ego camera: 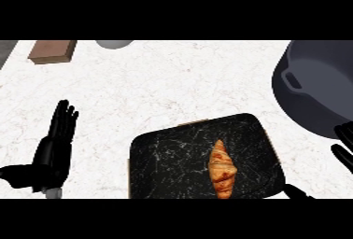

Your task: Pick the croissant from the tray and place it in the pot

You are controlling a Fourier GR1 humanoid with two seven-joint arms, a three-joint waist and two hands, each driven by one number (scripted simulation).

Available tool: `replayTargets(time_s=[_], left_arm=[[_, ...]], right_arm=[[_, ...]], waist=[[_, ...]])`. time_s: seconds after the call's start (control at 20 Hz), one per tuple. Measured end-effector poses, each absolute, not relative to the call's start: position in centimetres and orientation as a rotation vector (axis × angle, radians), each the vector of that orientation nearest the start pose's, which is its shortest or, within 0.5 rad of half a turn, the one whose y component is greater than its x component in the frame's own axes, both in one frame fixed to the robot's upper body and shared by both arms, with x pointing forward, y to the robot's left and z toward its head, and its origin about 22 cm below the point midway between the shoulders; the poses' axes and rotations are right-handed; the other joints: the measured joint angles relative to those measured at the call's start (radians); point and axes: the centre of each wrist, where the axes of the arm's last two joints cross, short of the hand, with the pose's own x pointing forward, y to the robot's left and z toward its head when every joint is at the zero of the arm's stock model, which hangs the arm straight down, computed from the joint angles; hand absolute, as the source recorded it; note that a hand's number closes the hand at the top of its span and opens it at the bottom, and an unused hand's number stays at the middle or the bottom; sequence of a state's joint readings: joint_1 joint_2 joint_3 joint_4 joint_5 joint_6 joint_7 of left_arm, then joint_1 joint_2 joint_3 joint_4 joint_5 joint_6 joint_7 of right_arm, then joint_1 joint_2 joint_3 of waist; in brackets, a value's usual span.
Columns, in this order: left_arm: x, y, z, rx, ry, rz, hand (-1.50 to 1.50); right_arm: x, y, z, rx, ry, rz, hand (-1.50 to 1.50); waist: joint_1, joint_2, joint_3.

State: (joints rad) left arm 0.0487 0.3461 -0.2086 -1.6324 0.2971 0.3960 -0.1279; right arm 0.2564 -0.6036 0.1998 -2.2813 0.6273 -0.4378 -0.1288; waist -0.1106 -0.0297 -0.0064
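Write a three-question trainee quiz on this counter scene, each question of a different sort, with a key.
1. True or false: the croissant lies on the tray, outside the pot.
2. Multiple choice: the tray's surface is A) plain white, B) black with pale veins, C) red.
3. Fill in: the left hand, fingers straight and holding nothing, shows at the view's ____ side.
Key: 1 true; 2 B; 3 left.
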Motion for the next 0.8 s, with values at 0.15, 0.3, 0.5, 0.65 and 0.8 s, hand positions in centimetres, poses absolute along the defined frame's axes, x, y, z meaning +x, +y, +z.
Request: replayTargets(time_s=[0.15, 0.3, 0.5, 0.65, 0.8], left_arm=[[22.4, 25.7, 1.3, 0.203, -1.657, 0.110, 0.00], [22.3, 25.4, 1.3, 0.196, -1.667, 0.103, 0.00], [22.5, 25.0, 1.5, 0.185, -1.683, 0.092, 0.00], [22.4, 24.3, 1.1, 0.165, -1.688, 0.074, 0.00], [22.9, 24.1, 1.0, 0.154, -1.695, 0.065, 0.00]], right_arm=[[13.4, -25.8, 12.3, -0.999, -2.063, 0.864, -1.50], [11.9, -25.9, 11.0, -1.036, -1.853, 0.972, -1.50], [10.1, -25.3, 9.9, -1.111, -1.599, 1.064, -1.50], [8.8, -23.6, 9.6, -1.160, -1.466, 1.086, -1.50], [8.2, -21.1, 9.3, -1.198, -1.367, 1.081, -1.50]], waist=[[0.003, 0.006, -0.002], [0.010, 0.012, -0.004], [0.029, 0.018, -0.005], [0.052, 0.022, -0.004], [0.074, 0.026, -0.002]])
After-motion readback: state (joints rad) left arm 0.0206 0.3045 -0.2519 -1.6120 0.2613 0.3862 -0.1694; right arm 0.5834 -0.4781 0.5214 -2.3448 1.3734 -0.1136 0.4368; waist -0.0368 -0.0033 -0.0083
